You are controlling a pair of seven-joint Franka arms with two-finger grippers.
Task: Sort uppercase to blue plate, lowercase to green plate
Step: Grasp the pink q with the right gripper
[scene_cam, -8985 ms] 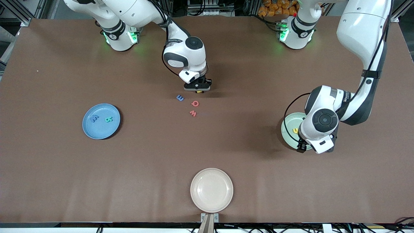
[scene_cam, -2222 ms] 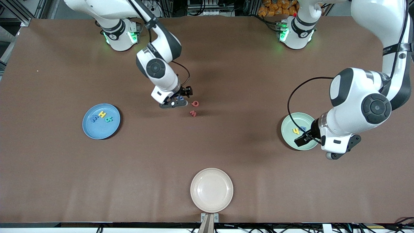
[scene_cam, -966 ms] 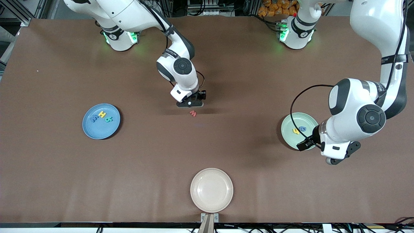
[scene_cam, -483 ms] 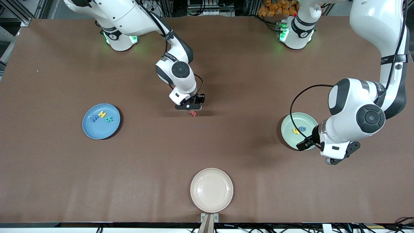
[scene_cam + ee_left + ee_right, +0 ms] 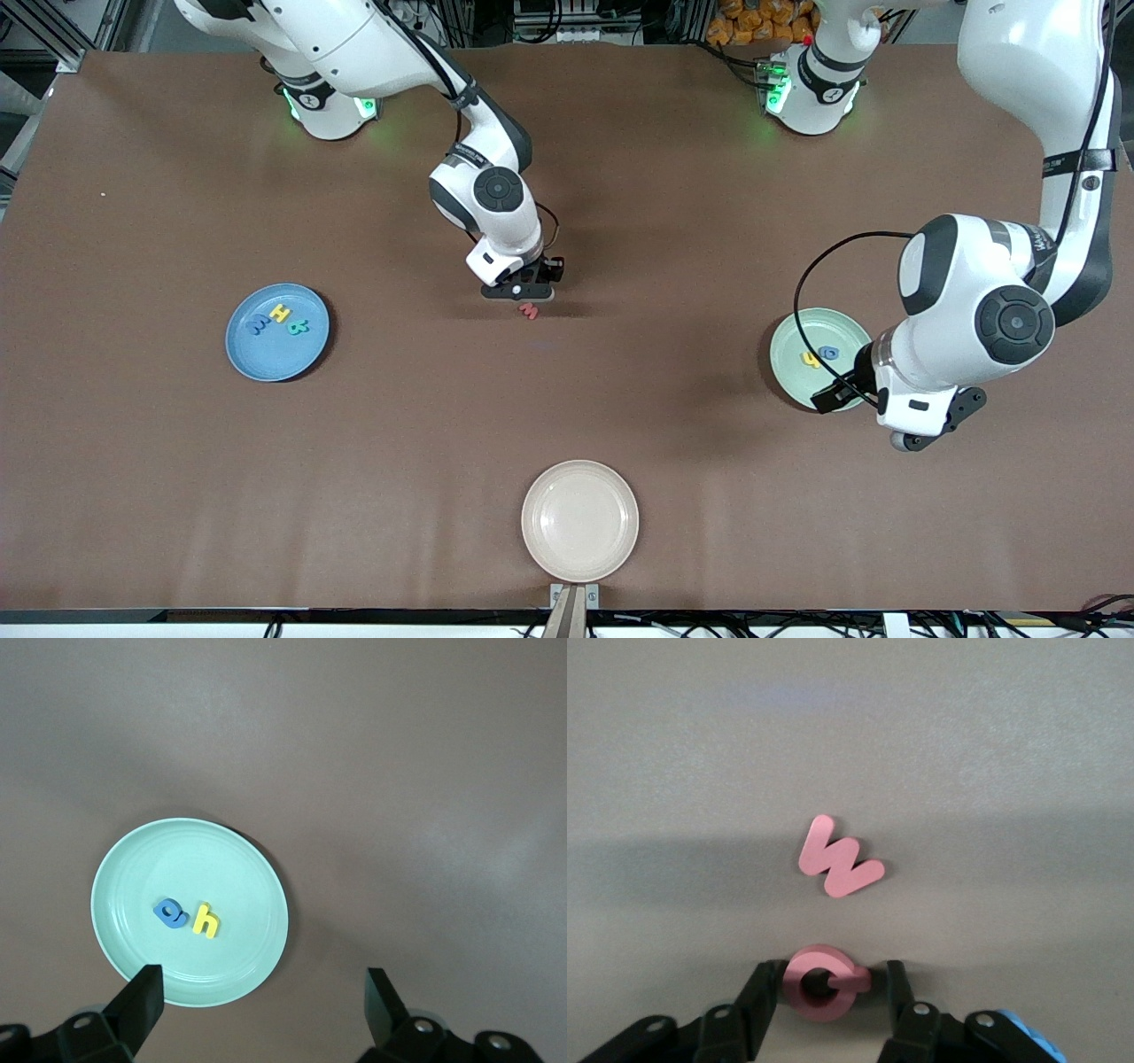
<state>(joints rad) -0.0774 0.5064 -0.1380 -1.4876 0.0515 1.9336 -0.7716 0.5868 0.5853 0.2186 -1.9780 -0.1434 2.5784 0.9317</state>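
Your right hand (image 5: pixel 826 985) is down on the brown tabletop (image 5: pixel 567 408), fingers closing around the flat red Q (image 5: pixel 823 981); earlier they stood closer together. The red w (image 5: pixel 838 859) lies just beside.

Blue plate (image 5: pixel 257 359): M, H, R. Green plate (image 5: pixel 133 859): a, h. Your left hand (image 5: pixel 257 1014) hangs released above its rim.

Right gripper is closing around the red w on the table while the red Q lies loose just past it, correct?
Not quite: the letters are swapped. In the right wrist view the right gripper has its fingers on either side of the red Q, and the red w lies loose on the table, apart from the fingers.
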